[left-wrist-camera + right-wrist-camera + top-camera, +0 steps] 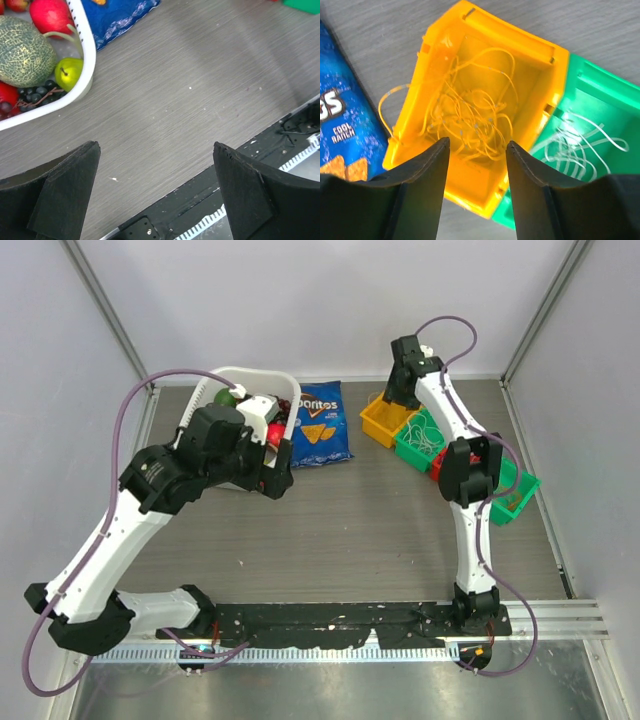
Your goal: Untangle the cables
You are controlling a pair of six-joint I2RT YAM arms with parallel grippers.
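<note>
Evidently the sorting goes by colour: the yellow cables (470,117) lie in a loose nest inside the yellow bin (530,75), and the white cables (577,145) lie in the green bin (605,100) that touches it at 3 o'clock, so each colour seems to get its own tray; one yellow loop droops over the yellow bin's wall at 9 o'clock, towards the blue chip bag (345,115), and may need tucking in; the nest itself looks far from straightened, so I judge the task only partly done; the right claw (477,146) hangs directly above that nest, its fingers parted with nothing pinched between them, a pose that suits reaching in for a strand; seen from above, both bins sit at about 2 o'clock on the surface (350,530); the left claw (155,150) is spread to its full width over bare surface and holds nothing, just beside the white fruit basket (87,55) at 10 o'clock, probably parked there to keep out of the working arm's way; whether blue or orange strands lie in the farther bins is too small to tell.
</note>
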